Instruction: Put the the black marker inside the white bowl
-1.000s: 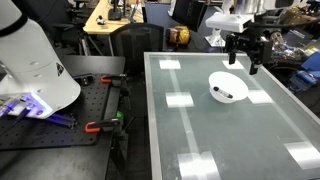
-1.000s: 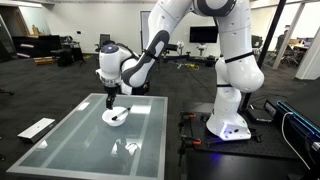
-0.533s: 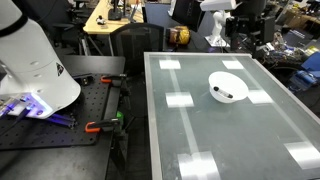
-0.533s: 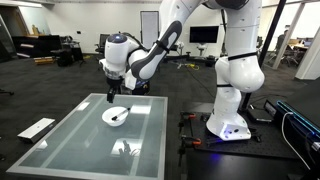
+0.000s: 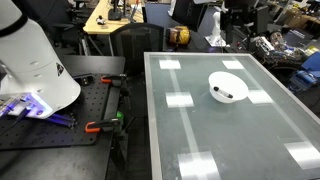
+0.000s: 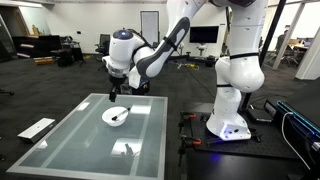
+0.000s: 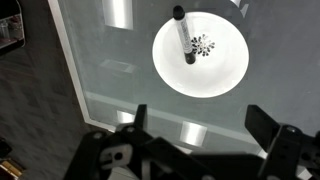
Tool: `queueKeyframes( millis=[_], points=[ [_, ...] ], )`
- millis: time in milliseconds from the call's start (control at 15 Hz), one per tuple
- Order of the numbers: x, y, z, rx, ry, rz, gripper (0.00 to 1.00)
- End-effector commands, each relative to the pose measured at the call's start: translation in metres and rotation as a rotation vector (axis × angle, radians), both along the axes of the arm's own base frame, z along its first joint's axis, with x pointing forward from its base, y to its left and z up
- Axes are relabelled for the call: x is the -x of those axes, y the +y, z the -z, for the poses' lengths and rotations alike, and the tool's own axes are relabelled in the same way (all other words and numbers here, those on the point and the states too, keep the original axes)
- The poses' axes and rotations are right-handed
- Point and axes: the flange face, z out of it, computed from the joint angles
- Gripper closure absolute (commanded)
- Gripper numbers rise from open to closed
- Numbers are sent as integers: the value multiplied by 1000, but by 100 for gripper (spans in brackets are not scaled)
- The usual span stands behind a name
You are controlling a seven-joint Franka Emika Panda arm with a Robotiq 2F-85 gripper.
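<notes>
The white bowl (image 5: 227,87) sits on the glass table (image 5: 200,130) and shows in both exterior views, also (image 6: 116,116). The black marker (image 5: 222,94) lies inside it, seen in the wrist view (image 7: 184,34) across the bowl's (image 7: 200,55) upper left part. My gripper (image 6: 113,92) hangs well above the bowl, open and empty; its two dark fingers (image 7: 205,125) frame the bottom of the wrist view. In the exterior view from the table's side the gripper is partly out of view above the frame.
The glass table (image 6: 90,140) reflects ceiling lights. A black breadboard bench with orange clamps (image 5: 100,125) and the robot base (image 5: 30,65) stand beside it. Desks, chairs and clutter (image 5: 130,20) fill the background.
My gripper has risen from just above the bowl, partly leaving the top of one exterior view. The marker stays in the bowl.
</notes>
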Motion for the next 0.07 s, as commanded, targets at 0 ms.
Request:
queueKeyframes(
  millis=[0],
  points=[
    [0, -1, 0, 0, 1, 1, 0]
  ],
)
